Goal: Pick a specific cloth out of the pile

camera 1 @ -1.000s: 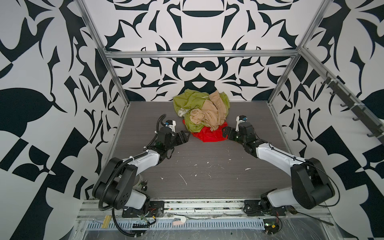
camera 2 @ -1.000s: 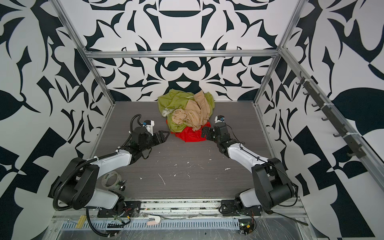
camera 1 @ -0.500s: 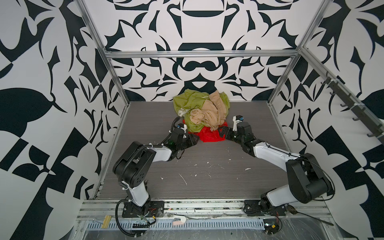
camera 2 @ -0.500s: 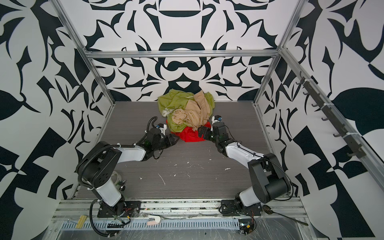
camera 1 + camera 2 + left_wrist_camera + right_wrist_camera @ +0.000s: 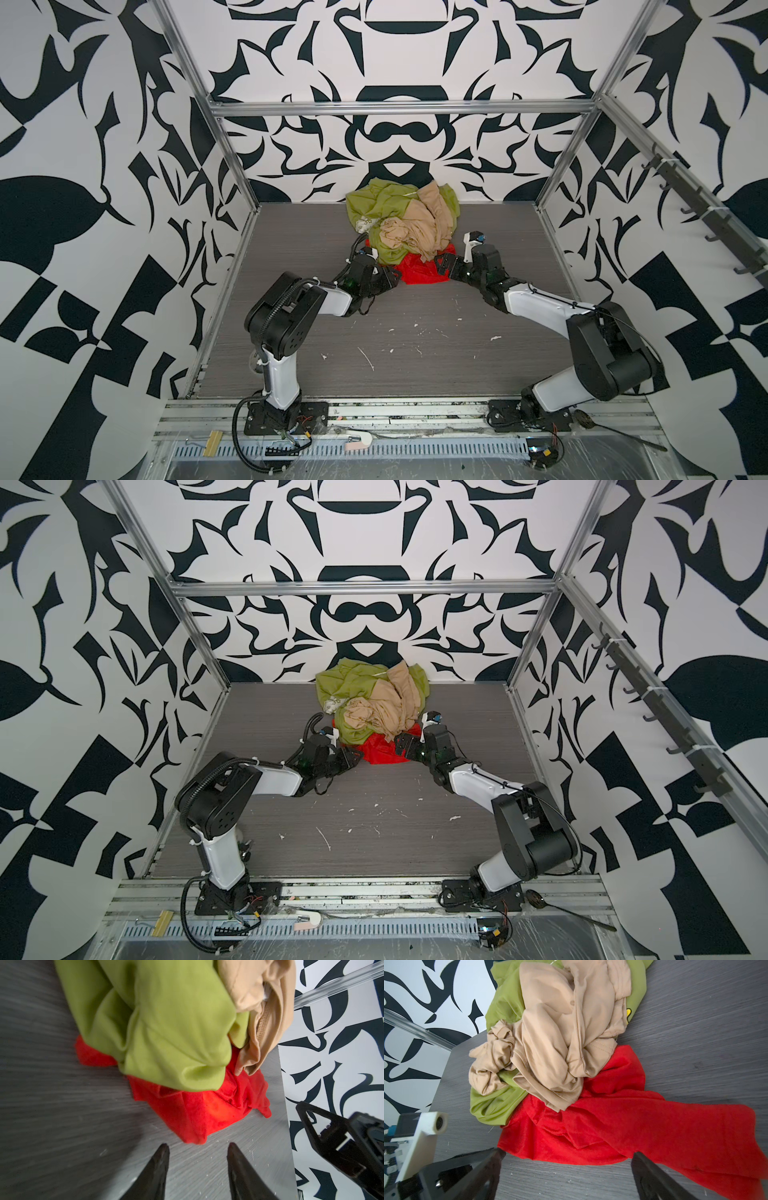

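Now, target: the red cloth (image 5: 422, 270) lies at the bottom of the pile (image 5: 405, 220), lower centre in both top views, under the green cloth (image 5: 166, 1022) and tan cloth (image 5: 560, 1043).
Left gripper (image 5: 197, 1149): my jaws part-open, empty, tips just short of the red corner.
Right gripper (image 5: 566, 1157): spread wide, empty, straddling the red hem.
Axis: red tail runs lower right in my right wrist view.
Nearer arm: right, I judge.
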Motion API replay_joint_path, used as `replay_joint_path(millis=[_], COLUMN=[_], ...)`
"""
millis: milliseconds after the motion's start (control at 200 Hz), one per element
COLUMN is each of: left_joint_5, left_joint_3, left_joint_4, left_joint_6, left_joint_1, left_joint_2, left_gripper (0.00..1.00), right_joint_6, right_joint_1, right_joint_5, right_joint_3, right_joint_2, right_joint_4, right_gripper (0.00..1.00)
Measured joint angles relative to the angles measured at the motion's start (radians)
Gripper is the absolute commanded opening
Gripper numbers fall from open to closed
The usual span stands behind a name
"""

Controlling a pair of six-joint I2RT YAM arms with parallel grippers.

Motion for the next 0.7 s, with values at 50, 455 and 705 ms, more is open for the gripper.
replay_joint_path(millis=[50,455,705], left_joint_5=[-0.001,-0.004,-0.005], left_joint_3=[0.01,0.074,0.093], left_joint_4=[0.003,0.003,0.004], left_joint_6=[0.001,0.015,0.02], left_joint_1=[0.0,0.0,0.0], left_joint_2=[0.011,0.081,0.123], left_gripper=[0.48,0.39,0.2], right_joint_6=[0.0,-0.005,-0.017], right_joint_1=[0.0,0.001,0.001], right_joint_5=[-0.001,-0.001,0.003], right_joint_3=[0.0,-0.001,-0.011], right_joint_2=[0.006,0.011,0.002], right_joint_4=[0.003,0.023,0.033], right_gripper=[1.0,1.0,1.0])
